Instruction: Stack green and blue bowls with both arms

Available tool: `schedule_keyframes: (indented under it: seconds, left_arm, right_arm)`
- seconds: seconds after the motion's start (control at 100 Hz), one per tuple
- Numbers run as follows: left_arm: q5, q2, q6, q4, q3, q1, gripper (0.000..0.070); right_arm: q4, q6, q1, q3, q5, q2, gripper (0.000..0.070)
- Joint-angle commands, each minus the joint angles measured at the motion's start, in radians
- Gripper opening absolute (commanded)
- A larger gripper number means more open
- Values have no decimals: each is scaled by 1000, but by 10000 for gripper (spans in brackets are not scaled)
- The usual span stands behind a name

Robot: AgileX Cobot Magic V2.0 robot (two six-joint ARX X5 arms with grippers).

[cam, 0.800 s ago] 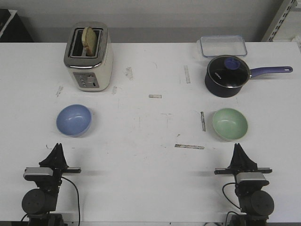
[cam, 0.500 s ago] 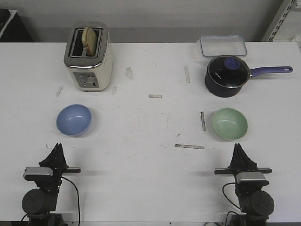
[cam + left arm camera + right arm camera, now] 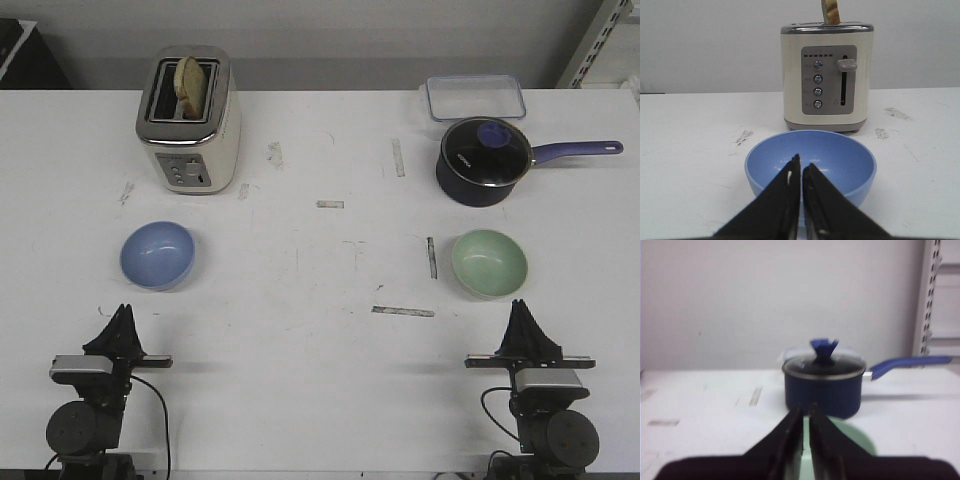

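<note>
The blue bowl [image 3: 157, 254] sits upright on the left half of the white table, in front of the toaster. In the left wrist view the blue bowl [image 3: 840, 157] lies just beyond my left gripper [image 3: 801, 161], whose two black fingers stand shut with nothing between them. The left gripper [image 3: 122, 314] rests near the table's front edge, short of the bowl. The green bowl [image 3: 489, 263] stands on the right half. My right gripper [image 3: 520, 306] points at it from just below, shut and empty. In the right wrist view the green bowl [image 3: 855, 440] shows behind the right gripper [image 3: 806, 409].
A cream toaster [image 3: 188, 118] with a slice of bread stands at the back left. A dark blue lidded saucepan [image 3: 485, 160] with its handle pointing right sits behind the green bowl, and a clear lidded box [image 3: 474, 97] lies behind that. Tape marks dot the table's middle.
The right arm has shifted slightly to the right and its gripper tip has risen a little. The left arm and both bowls have not moved.
</note>
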Motion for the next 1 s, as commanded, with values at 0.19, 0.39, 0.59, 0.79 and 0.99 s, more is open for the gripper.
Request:
schedule_keyframes:
  seconds: [0.19,0.39,0.59,0.79,0.99]
  left_arm:
    - [0,-2,8,11,-21,1,2]
    - [0,-2,8,11,-21,1,2]
    - [0,-2,8,11,-21,1,2]
    - [0,-2,8,11,-21,1,2]
    - [0,-2,8,11,-21,1,2]
  right_arm:
    - [-36,-4,2,113,6,119,7]
    - [-85,-4,2,220,6,281,7]
    - [-125,-5,2,339,2,456,7]
    - [-137,-5,4,456,-9,649,7]
    - [-239,20,4,621,-13,837,7]
